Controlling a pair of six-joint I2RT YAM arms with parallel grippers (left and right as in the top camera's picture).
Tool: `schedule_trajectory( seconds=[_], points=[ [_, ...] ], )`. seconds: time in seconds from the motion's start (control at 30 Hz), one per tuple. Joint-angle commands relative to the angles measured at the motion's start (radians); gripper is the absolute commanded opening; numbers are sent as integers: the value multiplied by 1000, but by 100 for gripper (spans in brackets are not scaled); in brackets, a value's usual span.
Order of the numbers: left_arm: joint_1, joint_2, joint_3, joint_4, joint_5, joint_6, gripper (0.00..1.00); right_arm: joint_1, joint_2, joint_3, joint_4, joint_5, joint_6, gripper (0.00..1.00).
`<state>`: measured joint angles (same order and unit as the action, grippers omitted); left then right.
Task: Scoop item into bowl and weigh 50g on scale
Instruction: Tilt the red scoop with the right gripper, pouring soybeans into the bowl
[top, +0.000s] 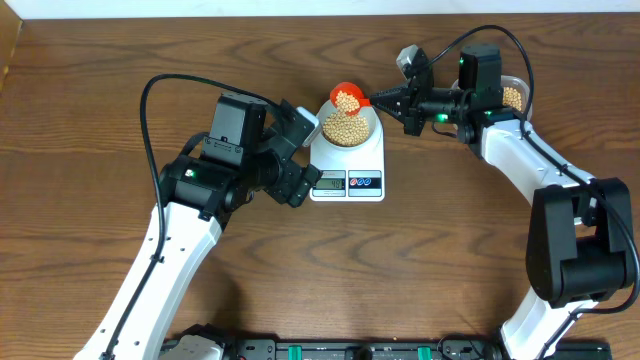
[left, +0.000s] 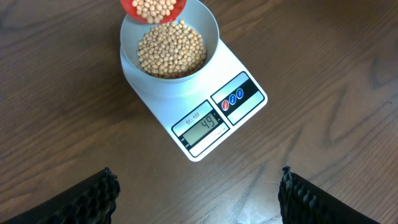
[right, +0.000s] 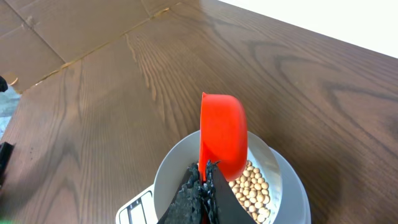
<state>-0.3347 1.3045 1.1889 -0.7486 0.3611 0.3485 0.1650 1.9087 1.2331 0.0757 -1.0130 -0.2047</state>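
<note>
**Red scoop held over the bowl on the scale**

The flat white rectangular digital scale (top: 347, 172) lies mid-table. Its long axis runs from far to near, with the grey display and the blue and red buttons at the near end; the display reads 49. A small round pale bluish-white bowl (top: 372, 127) sits on its far half, partly filled with small round pale-tan beans (top: 347, 128). The right gripper (top: 383, 99) is clamped on the handle of a red plastic scoop (top: 345, 96). The handle runs rightward, and the bean-filled cup hangs over the bowl's far rim. The left gripper (left: 198, 190) hovers near the scale, its jaws wide apart and holding nothing. A clear plastic tub (top: 514, 97) of beans stands far right.
</note>
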Motion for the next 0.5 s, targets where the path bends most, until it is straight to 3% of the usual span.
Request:
schedule_trajectory(
  seconds=[0.0, 0.47],
  points=[
    [3, -5, -4, 2, 5, 14, 84, 7, 8, -4, -2, -10, -21, 1],
    [3, -5, -4, 2, 5, 14, 84, 7, 8, -4, -2, -10, -36, 1]
  ],
)
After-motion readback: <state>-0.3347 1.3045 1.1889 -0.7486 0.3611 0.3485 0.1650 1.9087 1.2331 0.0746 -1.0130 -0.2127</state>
